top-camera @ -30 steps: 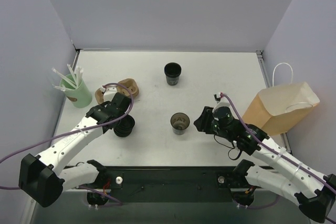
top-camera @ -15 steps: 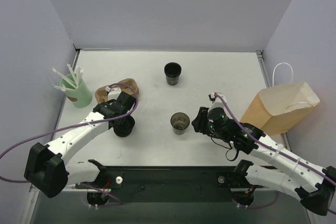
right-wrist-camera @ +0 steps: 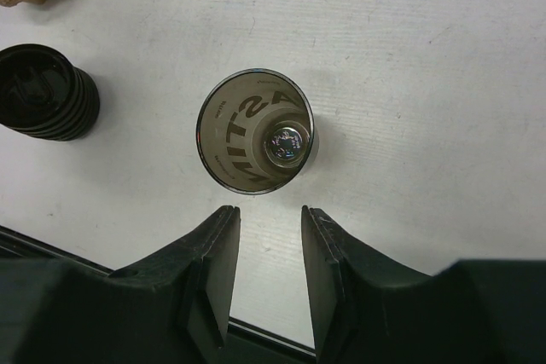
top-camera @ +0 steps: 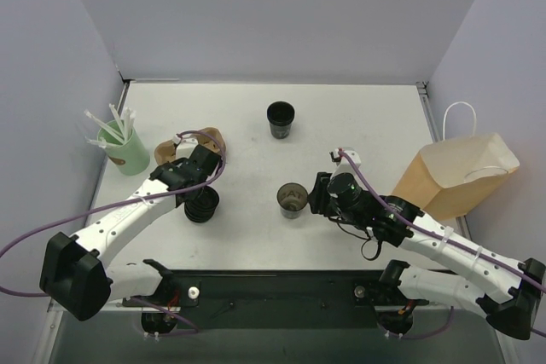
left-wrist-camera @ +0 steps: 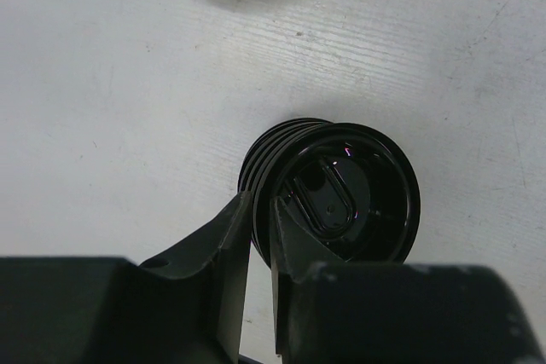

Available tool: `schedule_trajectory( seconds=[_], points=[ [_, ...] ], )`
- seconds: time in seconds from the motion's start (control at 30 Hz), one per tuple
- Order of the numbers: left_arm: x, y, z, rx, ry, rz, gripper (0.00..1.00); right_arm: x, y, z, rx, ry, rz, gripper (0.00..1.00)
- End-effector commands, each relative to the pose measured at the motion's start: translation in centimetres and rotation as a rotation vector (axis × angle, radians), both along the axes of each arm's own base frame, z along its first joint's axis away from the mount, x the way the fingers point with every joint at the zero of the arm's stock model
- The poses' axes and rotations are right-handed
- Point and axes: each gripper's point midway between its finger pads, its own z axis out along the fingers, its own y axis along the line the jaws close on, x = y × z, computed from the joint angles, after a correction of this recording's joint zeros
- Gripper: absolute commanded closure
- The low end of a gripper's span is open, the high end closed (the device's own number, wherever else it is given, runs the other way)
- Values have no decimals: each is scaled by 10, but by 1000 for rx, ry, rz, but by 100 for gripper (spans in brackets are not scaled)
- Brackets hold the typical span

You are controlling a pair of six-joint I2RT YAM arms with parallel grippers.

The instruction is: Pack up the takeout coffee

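The takeout coffee [top-camera: 281,118] is seen upright at the table's [top-camera: 375,117] far middle, well apart from both arms. The left gripper [left-wrist-camera: 260,210] is narrowed to a slit at the ribbed black stack's [left-wrist-camera: 341,193] rim; whether it is gripped cannot be told. The right gripper [right-wrist-camera: 270,215] is held open and empty just short of an open cup [right-wrist-camera: 254,134] with nothing inside

Bare tabletop [top-camera: 358,117] rings the takeout coffee [top-camera: 281,118], well apart from the open cup [top-camera: 292,199]

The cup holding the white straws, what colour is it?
The straw cup is mint green, best seen in the top external view.
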Motion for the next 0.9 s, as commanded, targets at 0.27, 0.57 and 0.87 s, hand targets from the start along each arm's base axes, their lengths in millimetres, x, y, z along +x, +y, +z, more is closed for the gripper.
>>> schedule_trajectory(
  seconds=[0.27, 0.57, 0.87],
  points=[
    [9, -3, 1, 21, 12, -6, 68, 6, 1, 18, -28, -52, -9, 64],
    [9, -1, 2, 32, 13, -5, 78, 6, 0, 20, -36, -60, -10, 64],
    [12, 5, 18, 73, 4, -1, 87, 5, 0, 16, -45, -55, -11, 64]
  ],
)
